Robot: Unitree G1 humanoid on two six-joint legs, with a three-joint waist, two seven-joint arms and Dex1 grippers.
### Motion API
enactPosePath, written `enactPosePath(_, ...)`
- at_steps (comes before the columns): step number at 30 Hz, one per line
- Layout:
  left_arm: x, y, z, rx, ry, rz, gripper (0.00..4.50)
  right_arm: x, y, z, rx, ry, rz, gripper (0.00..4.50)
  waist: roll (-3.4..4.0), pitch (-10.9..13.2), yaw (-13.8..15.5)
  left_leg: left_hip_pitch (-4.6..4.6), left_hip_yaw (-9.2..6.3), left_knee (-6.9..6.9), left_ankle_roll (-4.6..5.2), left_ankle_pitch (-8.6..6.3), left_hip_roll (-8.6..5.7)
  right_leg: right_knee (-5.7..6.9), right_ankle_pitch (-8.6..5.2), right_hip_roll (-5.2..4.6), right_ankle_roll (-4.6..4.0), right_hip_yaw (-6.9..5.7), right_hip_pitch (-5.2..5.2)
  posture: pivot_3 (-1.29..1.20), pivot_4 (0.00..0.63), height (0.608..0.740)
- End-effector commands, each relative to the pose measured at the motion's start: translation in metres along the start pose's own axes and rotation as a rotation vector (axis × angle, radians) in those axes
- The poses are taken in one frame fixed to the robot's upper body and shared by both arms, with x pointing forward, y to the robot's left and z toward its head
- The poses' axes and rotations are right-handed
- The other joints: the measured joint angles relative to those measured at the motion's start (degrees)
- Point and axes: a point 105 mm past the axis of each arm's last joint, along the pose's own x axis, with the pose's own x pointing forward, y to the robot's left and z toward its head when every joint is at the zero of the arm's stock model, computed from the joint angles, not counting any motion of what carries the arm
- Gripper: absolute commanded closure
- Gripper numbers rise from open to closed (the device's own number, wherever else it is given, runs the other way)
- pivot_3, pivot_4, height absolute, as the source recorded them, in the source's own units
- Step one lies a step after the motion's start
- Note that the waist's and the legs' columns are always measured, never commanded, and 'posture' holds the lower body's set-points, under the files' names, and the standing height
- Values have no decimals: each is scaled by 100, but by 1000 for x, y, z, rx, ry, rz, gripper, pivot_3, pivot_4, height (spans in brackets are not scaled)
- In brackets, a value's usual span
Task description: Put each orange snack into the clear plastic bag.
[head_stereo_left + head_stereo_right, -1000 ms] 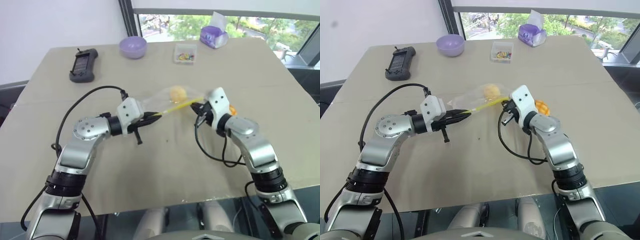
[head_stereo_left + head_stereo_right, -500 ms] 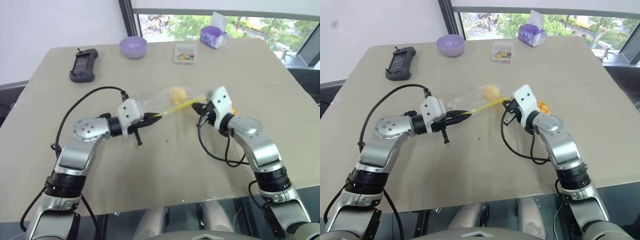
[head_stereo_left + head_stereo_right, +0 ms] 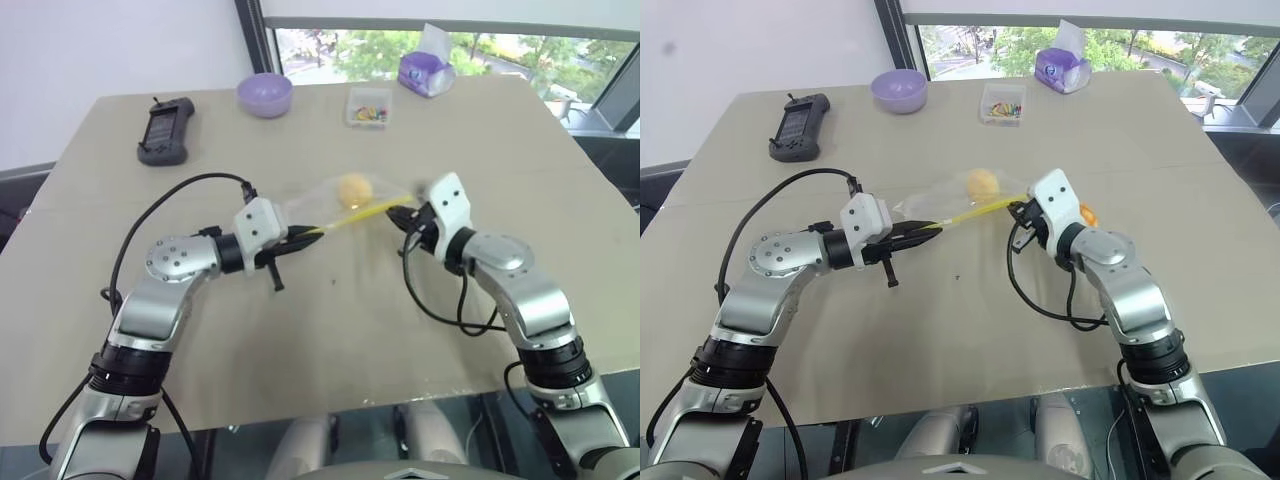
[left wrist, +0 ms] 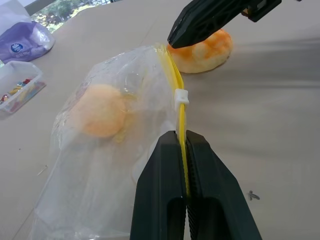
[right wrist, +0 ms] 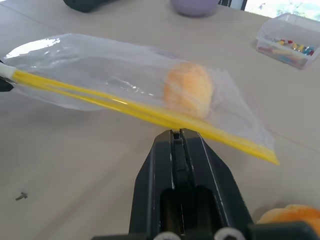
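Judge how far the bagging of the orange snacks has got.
Done: the paler snack sits inside the clear bag. In hand: left gripper is shut on its yellow strip. Left: the grid-topped bun lies on the table.

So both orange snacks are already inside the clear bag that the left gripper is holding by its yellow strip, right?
Not quite. One snack is inside: the paler round piece sits in the clear plastic bag. The criss-cross bun lies on the table outside it, as the left wrist view shows. The rest holds: the left gripper pinches the yellow strip.
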Motion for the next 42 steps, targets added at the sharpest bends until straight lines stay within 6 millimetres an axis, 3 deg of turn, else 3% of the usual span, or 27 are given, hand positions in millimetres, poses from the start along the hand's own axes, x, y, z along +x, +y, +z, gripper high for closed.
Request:
enactPosePath(1, -1, -2, 9, 44, -20, -7, 4500, 3, 0, 18, -31, -61, 0, 4481, 0, 0, -1, 0, 0, 0, 0, 0, 0, 0, 0, 0, 0, 0, 0, 0, 150, 740)
enactPosePath(25, -2, -9, 4, 47, -9, -31, 4500, 3, 10, 31, -9, -101, 63, 4481, 0, 0, 0, 0, -1, 0, 0, 0, 0, 0, 0, 0, 0, -1, 0, 0, 150, 740)
enactPosePath(35, 0, -12, 5, 47, -19, -45, 4500, 9, 16, 21, 16, -76, 91, 4481, 0, 0, -1, 0, -1, 0, 0, 0, 0, -1, 0, 0, 0, 0, 0, 0, 150, 740)
enactPosePath(42, 0, -17, 5, 37, -29, -55, 4500, 17, 15, 27, 242, -156, 88, 4481, 0, 0, -6, 0, -1, -1, 0, 0, 1, 0, 0, 0, 0, 0, -1, 0, 150, 740)
